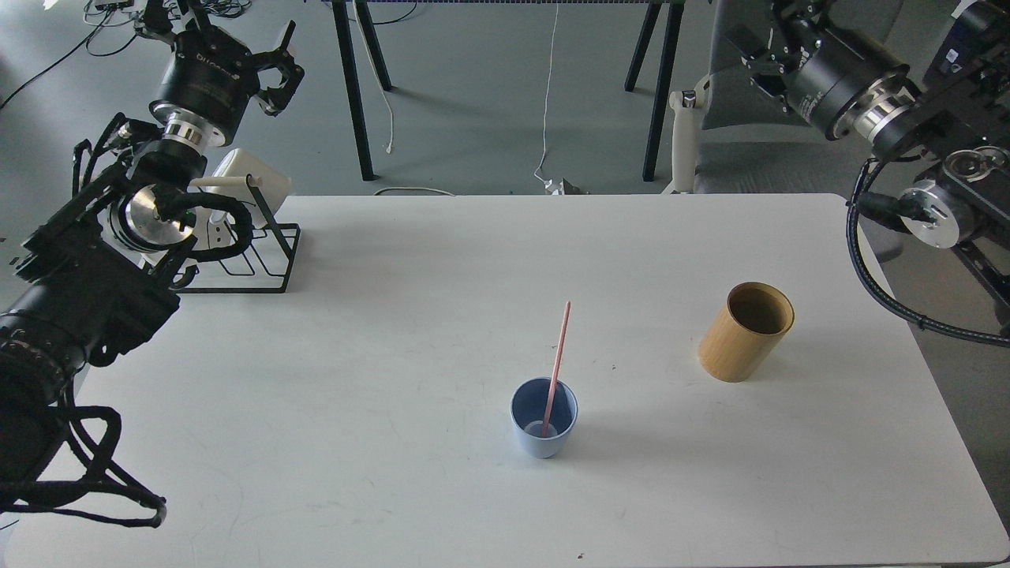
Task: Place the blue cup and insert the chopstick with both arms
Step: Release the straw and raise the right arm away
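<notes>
The blue cup (544, 439) stands upright on the white table (379, 379), a little right of the middle and toward the front. The pink chopstick (559, 359) stands in it, its lower end on the cup's bottom, leaning up and slightly right against the rim. Nothing holds it. My left gripper (278, 66) is raised at the upper left, beyond the table's back edge, open and empty. My right gripper (759, 38) is raised at the upper right in front of the chair, far from the cup; it is dark and I cannot tell its fingers apart.
A tan bamboo cylinder (744, 333) stands upright to the right of the cup. A black wire rack (260, 252) with white mugs (245, 185) sits at the table's back left. A grey chair (789, 102) and black table legs (355, 95) stand behind the table.
</notes>
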### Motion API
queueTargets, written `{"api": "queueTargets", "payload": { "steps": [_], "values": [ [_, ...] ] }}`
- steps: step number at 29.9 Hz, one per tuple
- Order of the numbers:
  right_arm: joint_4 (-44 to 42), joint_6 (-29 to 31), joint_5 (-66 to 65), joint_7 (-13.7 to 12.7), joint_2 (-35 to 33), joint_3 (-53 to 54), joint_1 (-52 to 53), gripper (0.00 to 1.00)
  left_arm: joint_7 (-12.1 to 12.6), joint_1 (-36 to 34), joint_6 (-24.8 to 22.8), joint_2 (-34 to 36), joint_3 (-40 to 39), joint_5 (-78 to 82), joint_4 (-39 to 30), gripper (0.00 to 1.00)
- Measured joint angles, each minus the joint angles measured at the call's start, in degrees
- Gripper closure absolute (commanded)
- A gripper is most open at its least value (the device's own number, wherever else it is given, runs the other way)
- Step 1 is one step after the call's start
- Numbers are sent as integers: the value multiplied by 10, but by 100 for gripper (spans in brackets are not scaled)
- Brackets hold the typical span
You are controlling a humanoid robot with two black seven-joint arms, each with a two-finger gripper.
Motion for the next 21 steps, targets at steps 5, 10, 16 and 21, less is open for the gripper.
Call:
{"api": "queueTargets", "payload": {
  "steps": [5,10,16,21],
  "values": [
    [-88,28,153,1,21,45,0,0,0,0,0,-2,-2,-2,19,0],
    [-186,77,243,-5,42,81,0,0,0,0,0,-3,-5,-3,28,0],
    [-293,160,359,-9,93,108,0,0,0,0,0,-1,-6,-3,29,0],
    [-351,203,402,-9,122,120,0,0,0,0,0,0,-6,-4,29,0]
  ]
}}
